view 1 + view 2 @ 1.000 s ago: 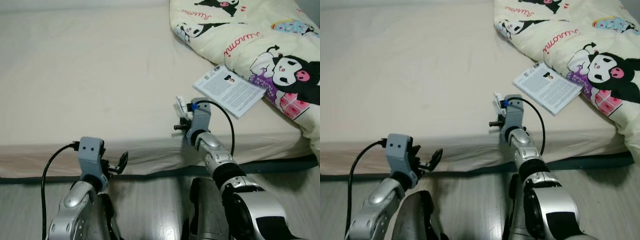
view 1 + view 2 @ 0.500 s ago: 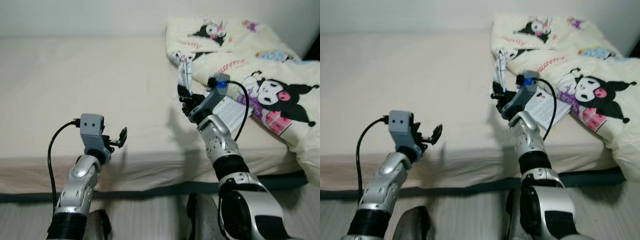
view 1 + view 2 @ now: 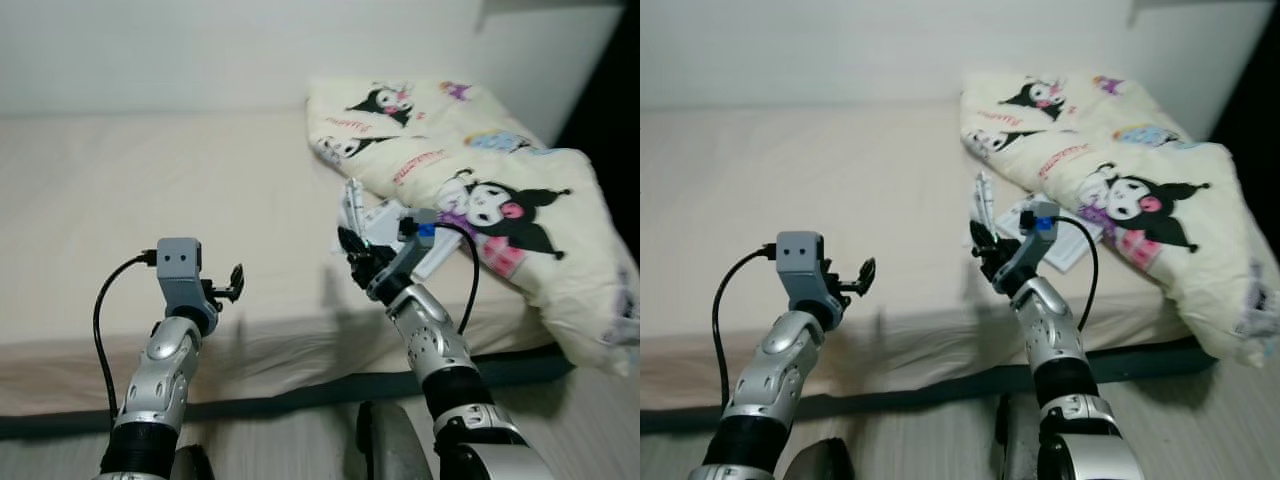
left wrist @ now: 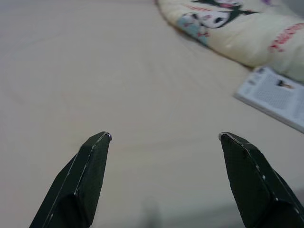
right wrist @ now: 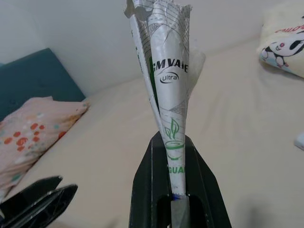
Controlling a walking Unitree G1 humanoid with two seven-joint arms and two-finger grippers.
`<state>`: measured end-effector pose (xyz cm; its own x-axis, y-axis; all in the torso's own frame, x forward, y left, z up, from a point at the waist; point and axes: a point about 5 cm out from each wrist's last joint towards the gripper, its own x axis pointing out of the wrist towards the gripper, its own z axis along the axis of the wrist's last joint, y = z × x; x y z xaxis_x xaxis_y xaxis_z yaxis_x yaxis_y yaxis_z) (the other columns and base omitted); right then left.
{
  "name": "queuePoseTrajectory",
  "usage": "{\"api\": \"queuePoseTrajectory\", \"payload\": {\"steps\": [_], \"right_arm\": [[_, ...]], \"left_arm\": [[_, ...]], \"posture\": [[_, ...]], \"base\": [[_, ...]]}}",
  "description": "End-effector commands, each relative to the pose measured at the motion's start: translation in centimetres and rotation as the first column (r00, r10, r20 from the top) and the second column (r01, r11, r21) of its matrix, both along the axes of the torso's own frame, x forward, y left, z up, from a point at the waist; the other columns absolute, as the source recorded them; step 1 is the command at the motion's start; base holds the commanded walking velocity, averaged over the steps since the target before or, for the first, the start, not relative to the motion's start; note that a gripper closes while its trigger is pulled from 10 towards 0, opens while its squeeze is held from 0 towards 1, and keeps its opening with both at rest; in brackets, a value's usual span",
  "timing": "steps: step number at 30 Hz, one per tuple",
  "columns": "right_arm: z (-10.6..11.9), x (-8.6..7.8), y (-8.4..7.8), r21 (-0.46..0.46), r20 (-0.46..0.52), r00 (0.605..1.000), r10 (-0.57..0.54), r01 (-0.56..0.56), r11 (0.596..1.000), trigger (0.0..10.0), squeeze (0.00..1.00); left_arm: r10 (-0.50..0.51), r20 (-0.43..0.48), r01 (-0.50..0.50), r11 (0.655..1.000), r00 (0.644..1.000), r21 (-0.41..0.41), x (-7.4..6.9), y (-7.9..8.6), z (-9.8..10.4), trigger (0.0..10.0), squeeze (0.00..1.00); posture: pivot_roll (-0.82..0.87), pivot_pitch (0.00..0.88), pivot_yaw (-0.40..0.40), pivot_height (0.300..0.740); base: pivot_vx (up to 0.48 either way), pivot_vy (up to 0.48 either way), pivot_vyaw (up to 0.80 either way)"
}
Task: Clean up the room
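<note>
Raised higher off the bed (image 3: 150, 190) than a second ago: right claw (image 3: 352, 240), clenched on a crumpled white wrapper (image 3: 352, 205) with green print, held upright above the mattress edge. Left claw (image 3: 235, 281) also lifted, released, fingers (image 4: 85, 175) spread wide over bare sheet. Just behind the right claw, a white booklet (image 3: 1065, 235) flat on the bed, tucked against the cartoon-print comforter (image 3: 480, 180).

Soft even light, slight blur, faint shadows
</note>
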<state>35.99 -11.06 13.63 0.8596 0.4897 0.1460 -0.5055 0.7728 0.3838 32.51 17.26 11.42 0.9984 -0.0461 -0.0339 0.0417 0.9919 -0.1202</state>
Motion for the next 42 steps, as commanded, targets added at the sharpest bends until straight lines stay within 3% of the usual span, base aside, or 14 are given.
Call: {"api": "queuePoseTrajectory", "payload": {"steps": [1, 6, 8, 11, 13, 19, 22, 23, 28, 29, 30, 33, 38, 42], "right_arm": [[-1.4, -0.5, 0.6, -0.037, -0.055, 0.998, 0.042, -0.044, 0.998, 0.0, 0.00], [-4.0, -0.9, -0.6, -0.132, -0.155, 0.988, -0.005, -0.015, 0.991, 0.0, 0.00], [-6.0, -1.5, -2.1, -0.212, -0.222, 0.973, -0.059, 0.011, 0.977, 0.0, 0.00], [-7.3, -2.2, -3.2, -0.235, -0.271, 0.958, -0.089, 0.023, 0.972, 0.0, 0.00], [-9.2, -3.2, -4.4, -0.273, -0.342, 0.929, -0.141, 0.046, 0.961, 0.0, 0.00], [-12.1, -5.3, -5.9, -0.324, -0.452, 0.864, -0.219, 0.070, 0.943, 0.0, 0.00], [-15.0, -7.9, -7.6, -0.391, -0.551, 0.772, -0.316, 0.096, 0.915, 0.0, 0.00], [-15.0, -7.9, -7.6, -0.391, -0.551, 0.772, -0.316, 0.096, 0.915, 0.0, 0.00], [-17.0, -10.3, -9.1, -0.450, -0.611, 0.690, -0.388, 0.100, 0.887, 0.0, 0.00], [-17.6, -11.3, -10.0, -0.462, -0.635, 0.646, -0.423, 0.121, 0.878, 0.0, 0.00], [-17.6, -11.3, -10.0, -0.462, -0.635, 0.646, -0.423, 0.121, 0.878, 0.0, 0.00], [-19.5, -14.6, -12.2, -0.505, -0.692, 0.509, -0.512, 0.166, 0.847, 0.0, 0.00], [-21.3, -18.1, -12.7, -0.553, -0.736, 0.389, -0.554, 0.126, 0.824, 0.0, 0.00], [-21.7, -18.8, -12.5, -0.567, -0.739, 0.379, -0.557, 0.097, 0.818, 0.0, 0.00]], "left_arm": [[0.006, -0.038, -0.007, 1.000, 0.999, -0.019, -0.5, 0.2, -1.3, 10.0, 0.00], [0.000, -0.098, -0.001, 1.000, 0.995, -0.006, -1.2, 0.6, -3.5, 10.0, 0.00], [0.035, -0.166, -0.031, 0.999, 0.986, 0.027, -2.0, 1.4, -5.5, 10.0, 0.00], [0.074, -0.222, -0.064, 0.997, 0.972, 0.053, -2.9, 2.4, -7.2, 10.0, 0.00], [0.127, -0.314, -0.111, 0.991, 0.941, 0.069, -4.5, 3.7, -9.7, 10.0, 0.00], [0.193, -0.459, -0.169, 0.981, 0.867, 0.094, -7.3, 5.2, -13.1, 10.0, 0.00], [0.232, -0.571, -0.178, 0.973, 0.788, 0.149, -9.8, 5.9, -15.5, 10.0, 0.00], [0.232, -0.571, -0.178, 0.973, 0.788, 0.149, -9.8, 5.9, -15.5, 10.0, 0.00], [0.245, -0.628, -0.168, 0.969, 0.738, 0.180, -11.5, 5.9, -16.8, 10.0, 0.00], [0.247, -0.649, -0.170, 0.969, 0.720, 0.181, -12.3, 5.9, -17.3, 10.0, 0.00], [0.247, -0.649, -0.170, 0.969, 0.720, 0.181, -12.3, 5.9, -17.3, 10.0, 0.00], [0.246, -0.711, -0.147, 0.969, 0.659, 0.199, -14.6, 5.8, -18.8, 10.0, 0.00], [0.233, -0.790, -0.058, 0.968, 0.567, 0.244, -17.3, 5.4, -20.4, 10.0, 0.00], [0.225, -0.803, -0.020, 0.966, 0.552, 0.257, -17.9, 5.2, -20.6, 10.0, 0.00]], "posture": [[-0.04, 0.000, -0.029, 0.536], [-0.05, 0.000, -0.042, 0.551], [-0.05, 0.000, -0.053, 0.561], [-0.05, 0.000, -0.061, 0.571], [-0.05, 0.000, -0.067, 0.581], [-0.05, 0.000, -0.072, 0.601], [-0.05, 0.000, -0.075, 0.616], [-0.05, 0.000, -0.075, 0.616], [-0.05, 0.000, -0.074, 0.631], [-0.05, 0.000, -0.069, 0.636], [-0.05, 0.000, -0.069, 0.636], [-0.05, 0.000, -0.072, 0.651], [-0.06, 0.000, -0.067, 0.681], [-0.06, 0.000, -0.067, 0.691]], "base": [[-0.420, 0.000, 0.00], [-0.084, 0.000, 0.00], [0.000, 0.000, 0.00], [0.000, 0.000, 0.00], [0.000, 0.000, 0.00], [0.000, 0.000, 0.00], [-0.317, 0.000, 0.00], [-0.476, 0.000, 0.00], [-0.480, 0.000, 0.00], [-0.480, 0.000, 0.00], [-0.480, 0.000, 0.00], [0.000, 0.000, 0.00], [0.000, 0.000, 0.00], [0.000, 0.000, 0.00]]}}
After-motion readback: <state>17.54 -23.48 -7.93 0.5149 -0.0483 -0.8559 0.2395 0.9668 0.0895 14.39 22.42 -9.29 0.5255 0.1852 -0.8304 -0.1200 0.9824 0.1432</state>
